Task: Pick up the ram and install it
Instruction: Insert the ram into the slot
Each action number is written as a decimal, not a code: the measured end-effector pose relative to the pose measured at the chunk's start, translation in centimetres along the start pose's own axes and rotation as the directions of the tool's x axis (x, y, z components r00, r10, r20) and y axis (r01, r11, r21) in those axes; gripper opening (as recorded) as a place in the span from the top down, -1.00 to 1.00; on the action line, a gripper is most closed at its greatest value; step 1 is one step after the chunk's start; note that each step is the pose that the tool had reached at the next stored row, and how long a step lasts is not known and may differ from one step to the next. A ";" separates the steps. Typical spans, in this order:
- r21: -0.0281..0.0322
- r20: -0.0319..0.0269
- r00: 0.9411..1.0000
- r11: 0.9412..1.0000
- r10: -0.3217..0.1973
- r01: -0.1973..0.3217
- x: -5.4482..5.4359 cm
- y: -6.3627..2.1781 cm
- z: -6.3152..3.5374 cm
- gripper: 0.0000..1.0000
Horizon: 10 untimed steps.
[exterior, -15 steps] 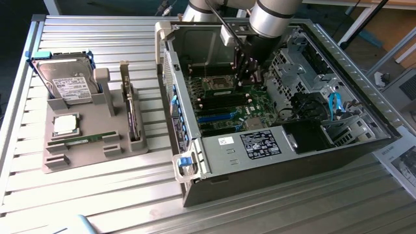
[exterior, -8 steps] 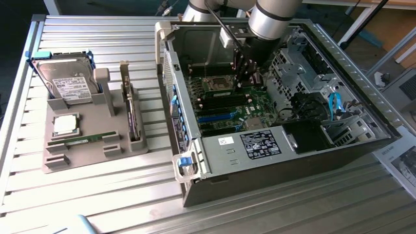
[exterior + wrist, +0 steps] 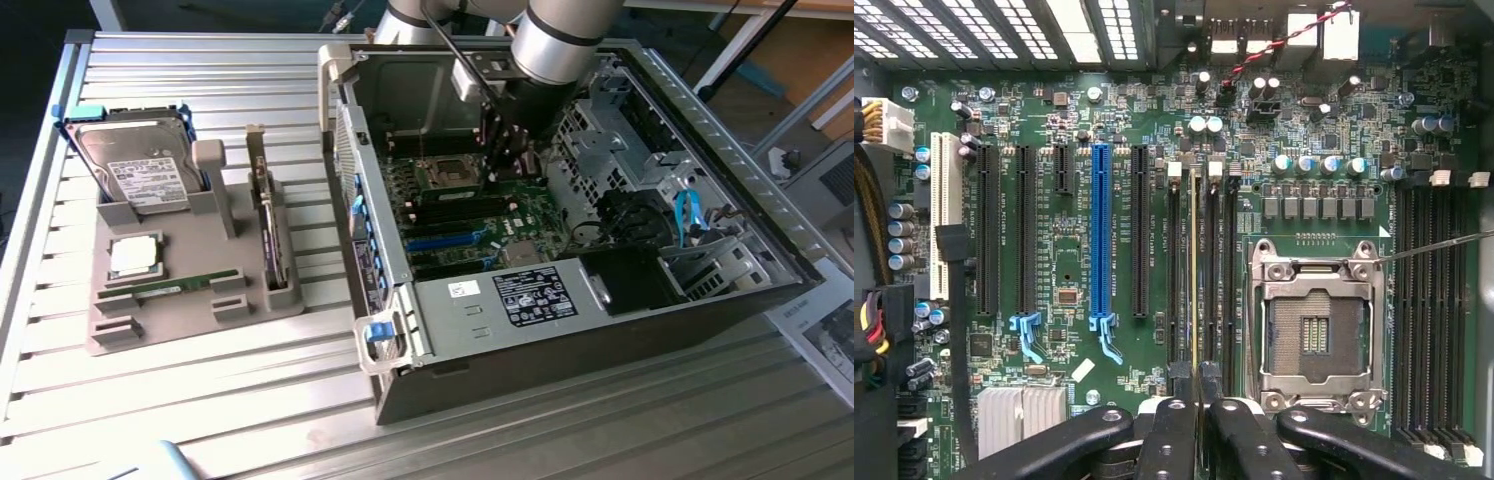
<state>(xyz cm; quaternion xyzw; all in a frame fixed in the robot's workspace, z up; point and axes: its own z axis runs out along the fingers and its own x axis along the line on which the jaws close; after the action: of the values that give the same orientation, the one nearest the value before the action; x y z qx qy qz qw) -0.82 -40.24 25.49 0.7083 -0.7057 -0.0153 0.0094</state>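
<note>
In the wrist view the ram (image 3: 1194, 265) shows edge-on as a thin yellowish strip. It runs from between my fingertips along the row of dark memory slots (image 3: 1210, 260) beside the open processor socket (image 3: 1316, 330). My gripper (image 3: 1195, 382) is shut on the ram's near end. I cannot tell whether the ram sits in a slot or hovers just above it. In the exterior view my gripper (image 3: 514, 160) reaches down inside the open computer case (image 3: 587, 300), over the motherboard (image 3: 467, 215).
A grey holder tray (image 3: 167, 300) stands at the exterior view's left, with a hard drive (image 3: 140, 175), a silver processor chip (image 3: 134, 255), a green stick (image 3: 174, 288) and an upright card (image 3: 271, 235). The case walls and a drive cage (image 3: 627, 130) close in around the arm.
</note>
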 end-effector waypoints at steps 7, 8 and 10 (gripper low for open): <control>0.000 0.000 1.000 1.000 0.016 -0.016 0.0 0.00 0.01 0.76; 0.000 0.000 1.000 1.000 0.016 -0.016 0.0 0.00 0.01 0.76; 0.000 0.000 1.000 1.000 0.016 -0.016 0.0 0.00 0.01 0.76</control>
<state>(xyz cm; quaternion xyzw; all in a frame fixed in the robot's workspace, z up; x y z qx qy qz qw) -0.82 -40.25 25.48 0.7027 -0.7113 -0.0154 0.0093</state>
